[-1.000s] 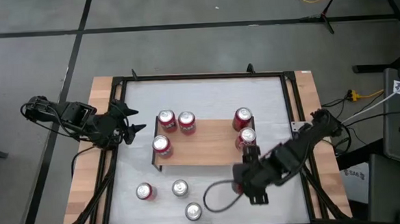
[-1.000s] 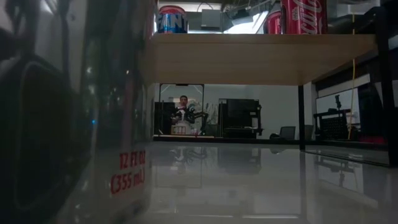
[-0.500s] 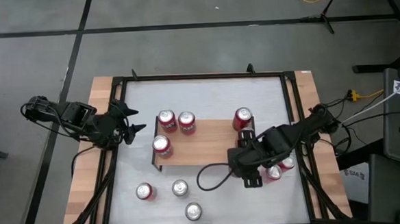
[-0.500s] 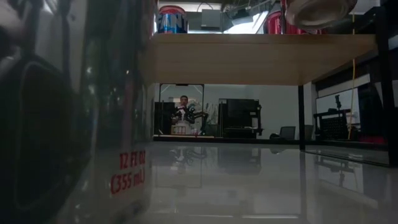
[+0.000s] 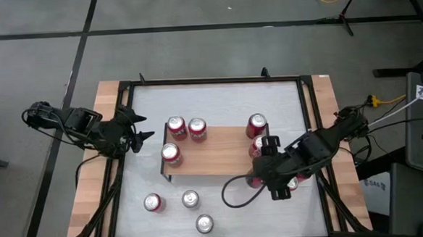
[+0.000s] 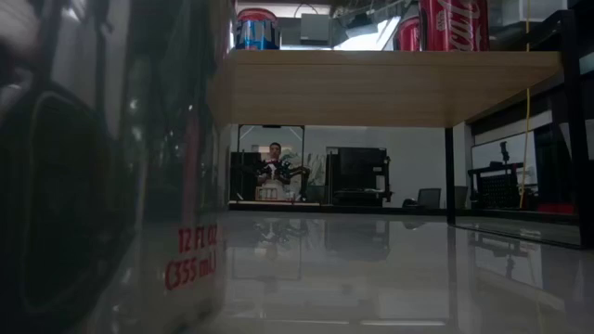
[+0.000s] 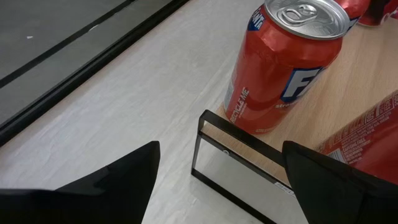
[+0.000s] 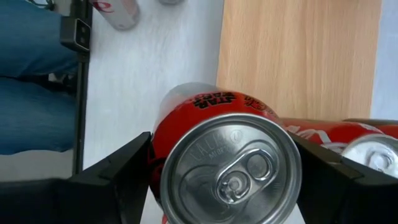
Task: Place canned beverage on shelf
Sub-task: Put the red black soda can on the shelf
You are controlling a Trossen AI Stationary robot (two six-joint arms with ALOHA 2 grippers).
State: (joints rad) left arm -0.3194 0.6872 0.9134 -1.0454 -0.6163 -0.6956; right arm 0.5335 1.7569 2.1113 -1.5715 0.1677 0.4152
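Shelf [image 5: 213,153]: low rack with light plank top and thin black frame, standing on the white worktop [image 5: 218,103] near its middle, currently carrying five upright cans, three toward its left end (two at the far-left corner [image 5: 176,126], one at the near-left edge [image 5: 171,153]) and two at its right end [image 5: 256,123]. Held can [image 8: 227,162]: red canned beverage, sitting upright between the fingers [image 8: 118,180] of the right hand [image 5: 272,175], which is closing on both its sides and hovering at the shelf's near-right corner, so the can is showing partly over the plank edge and partly over the worktop; whether its base is touching anything cannot be told. Left hand [image 5: 136,130]: waiting at the worktop's left side, near the shelf's left end, fingers standing apart and gripping nothing; its own camera is facing an orange-red can [image 7: 283,65] on the plank corner. Loose cans [image 5: 190,199]: three standing on the worktop in front of the shelf and two more farther right, partly hidden by the right arm. Background, right wrist view: a person's legs in blue trousers [image 8: 34,81] beyond the worktop's edge
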